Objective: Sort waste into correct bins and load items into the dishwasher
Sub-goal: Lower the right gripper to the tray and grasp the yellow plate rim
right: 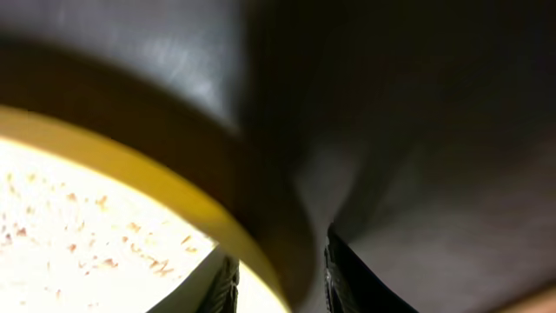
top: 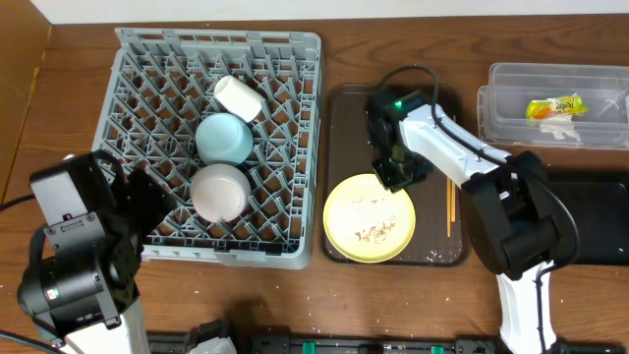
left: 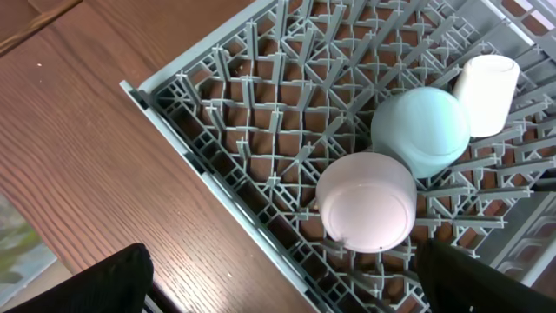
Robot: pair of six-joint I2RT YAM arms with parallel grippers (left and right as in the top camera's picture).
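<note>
1. Closely, the right gripper [top: 398, 175] straddles the rim of the yellow plate [top: 369, 218]; its jaws are narrowed, but I cannot tell whether they pinch it
2. The crumb-strewn plate lies on the brown tray [top: 339, 128], with the chopsticks [top: 450, 206] just beside the jaws
3. The left gripper [left: 282, 261] gapes wide and holds nothing; ahead of its jaws, the white bowl [left: 367, 202], blue bowl [left: 423, 129] and cup [left: 486, 91] sit in the grey rack [left: 261, 130]

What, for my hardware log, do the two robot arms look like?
The right arm has white links, black joints, a green status light and a looping black cable. The left arm is mostly black, boxy housings on a white base.
</note>
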